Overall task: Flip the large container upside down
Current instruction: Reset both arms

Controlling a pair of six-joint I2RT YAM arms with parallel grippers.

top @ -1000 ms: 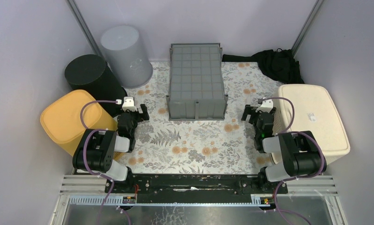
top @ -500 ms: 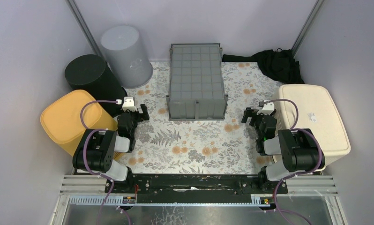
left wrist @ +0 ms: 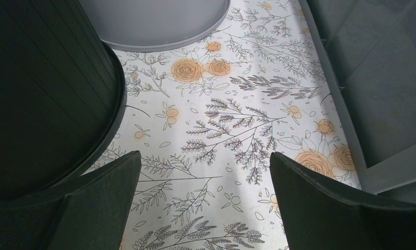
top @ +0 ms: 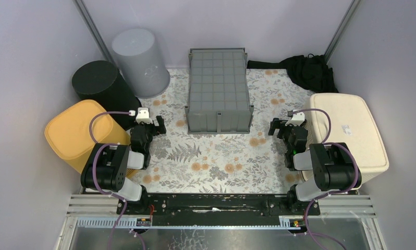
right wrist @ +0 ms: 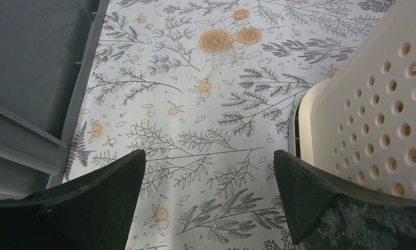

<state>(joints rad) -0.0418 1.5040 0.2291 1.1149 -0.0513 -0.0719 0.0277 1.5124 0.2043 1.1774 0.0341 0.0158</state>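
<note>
Left gripper (top: 153,124) & right gripper (top: 280,127) both gape empty — uneven rim grips cld let grey crate (top: 218,88) twist, slip mid-flip

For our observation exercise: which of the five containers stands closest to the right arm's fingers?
The cream perforated basket, beside the right fingers; the grey crate is farther; the yellow bin, black bin and grey round bin sit left.

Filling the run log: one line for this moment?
left gripper: open, empty | right gripper: open, empty | grey crate: centre, grid face up, ungripped
</note>
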